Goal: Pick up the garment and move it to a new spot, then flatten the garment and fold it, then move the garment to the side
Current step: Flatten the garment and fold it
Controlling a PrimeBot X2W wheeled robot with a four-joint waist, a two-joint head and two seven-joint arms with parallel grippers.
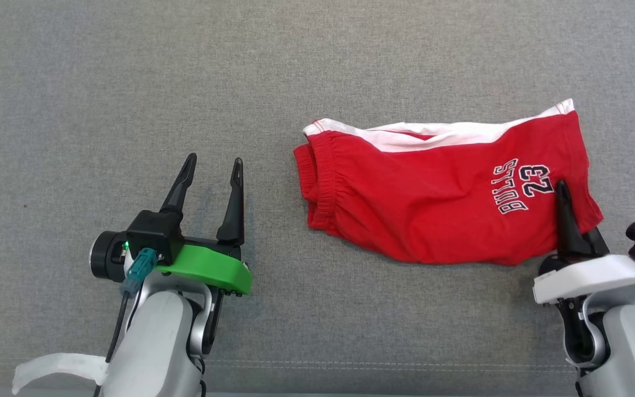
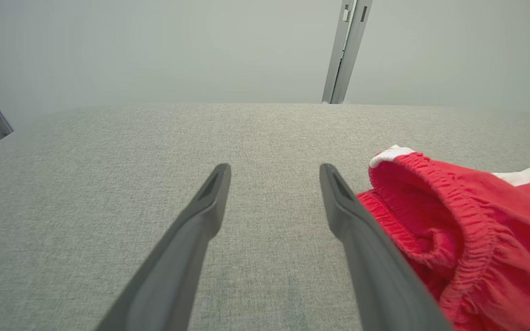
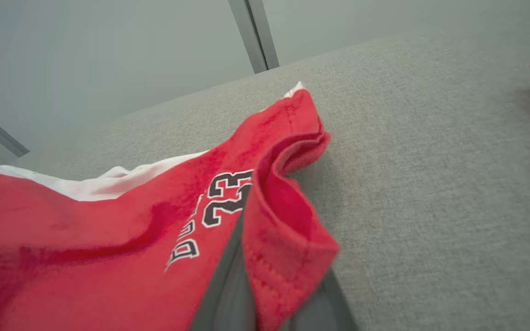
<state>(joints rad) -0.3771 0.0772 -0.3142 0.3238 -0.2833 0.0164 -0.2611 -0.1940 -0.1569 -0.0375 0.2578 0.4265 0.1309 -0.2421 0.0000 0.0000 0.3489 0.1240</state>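
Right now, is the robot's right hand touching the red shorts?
Touching. The right wrist view shows the right hand shut on the red shorts, their hem pinched between its two fingers.

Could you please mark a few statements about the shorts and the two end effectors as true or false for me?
1. The left end effector stands open over the bare grey surface. True.
2. The right end effector is open and clear of the shorts. False: it is shut on the shorts, beside the print.
3. The shorts carry the print "BULLS 23". True.
4. The shorts are blue with yellow trim. False: they are red with white trim.
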